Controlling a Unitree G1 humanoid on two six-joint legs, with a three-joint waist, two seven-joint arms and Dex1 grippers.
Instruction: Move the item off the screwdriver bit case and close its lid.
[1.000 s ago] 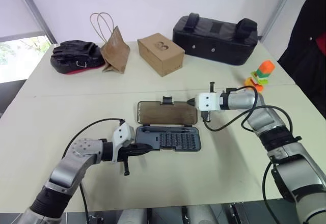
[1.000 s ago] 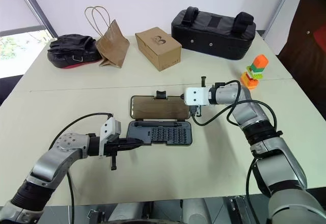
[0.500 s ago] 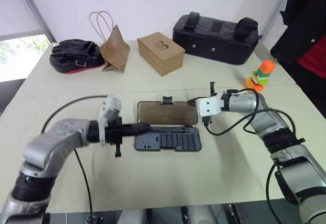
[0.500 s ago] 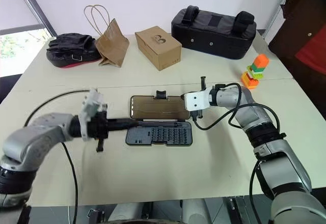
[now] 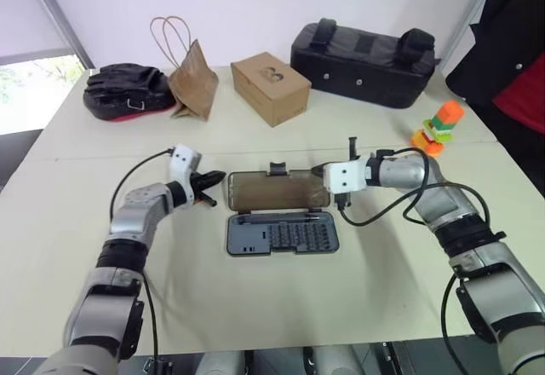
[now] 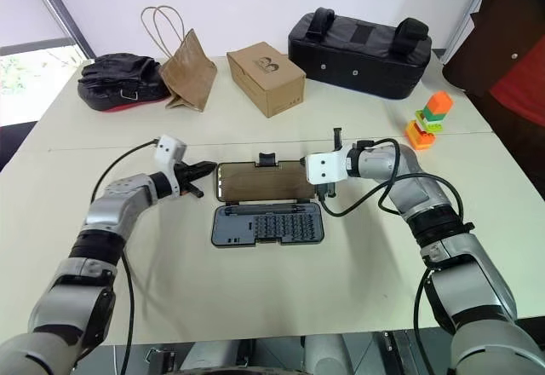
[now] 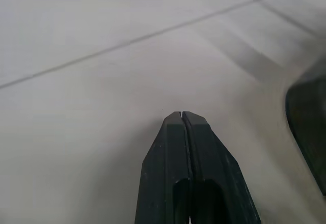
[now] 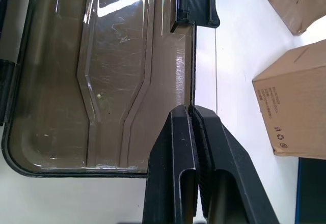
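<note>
— Where's everything on the counter (image 5: 77,222)?

— Case (image 5: 283,235) open, lid (image 5: 277,190) flat behind it; the item (image 5: 437,128) sits well off it. Both my jaws are closed: right gripper (image 5: 317,171) empty just above the lid's edge, left gripper (image 5: 215,179) empty beside it.

— Risk?

— That thin edge slipping free mid-fold.

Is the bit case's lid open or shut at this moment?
Open. The lid lies flat on the table beyond the case, whose bit rows are uncovered. The right gripper is shut at the lid's far edge.
</note>
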